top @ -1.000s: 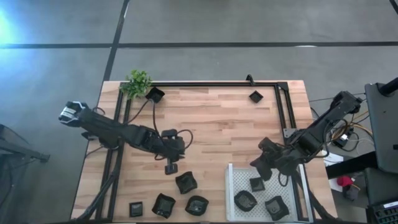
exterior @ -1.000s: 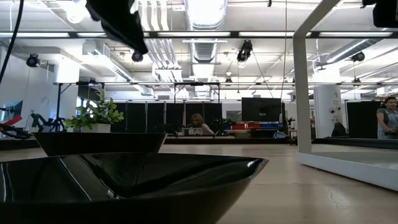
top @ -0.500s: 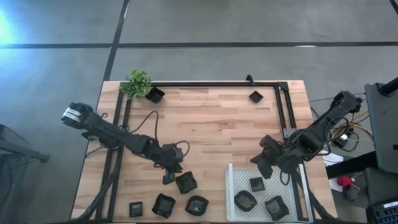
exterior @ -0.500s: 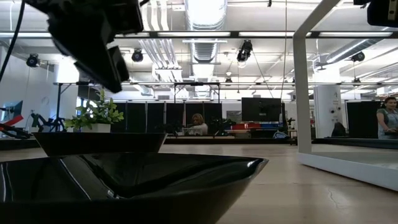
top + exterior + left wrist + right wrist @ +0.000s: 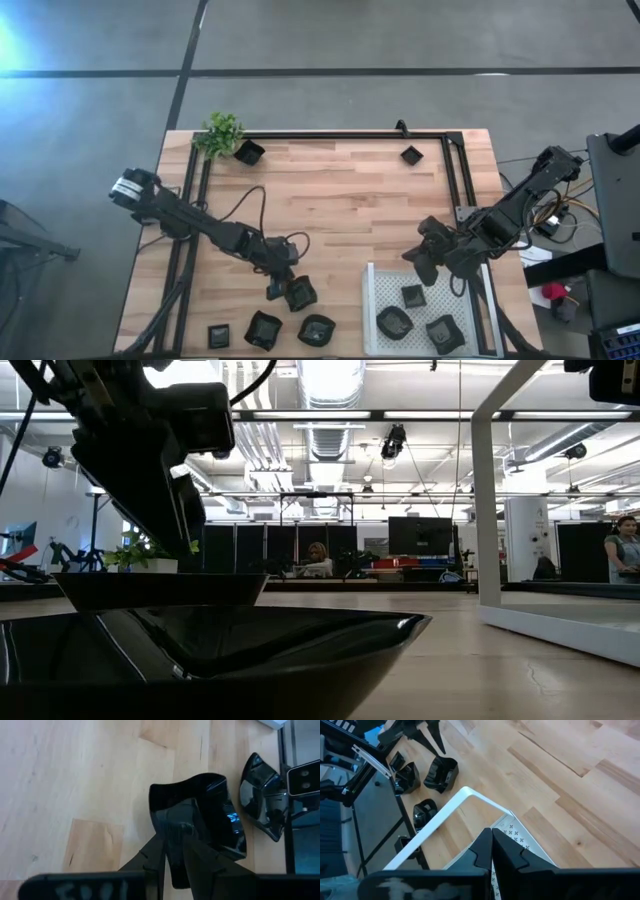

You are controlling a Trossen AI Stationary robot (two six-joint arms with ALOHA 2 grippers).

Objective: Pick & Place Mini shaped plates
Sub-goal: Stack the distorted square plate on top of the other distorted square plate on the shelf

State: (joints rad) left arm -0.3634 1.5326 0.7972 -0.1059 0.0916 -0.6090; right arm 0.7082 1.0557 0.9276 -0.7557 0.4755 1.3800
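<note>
Two grippers were in view. Left gripper was down at a black plate on the wooden table, its narrowly parted fingers still above the plate's near rim. Right gripper, fingers pressed together and empty, hung over the corner of the white tray, which held three plates. Other plates lay near the table's front edge.
</note>
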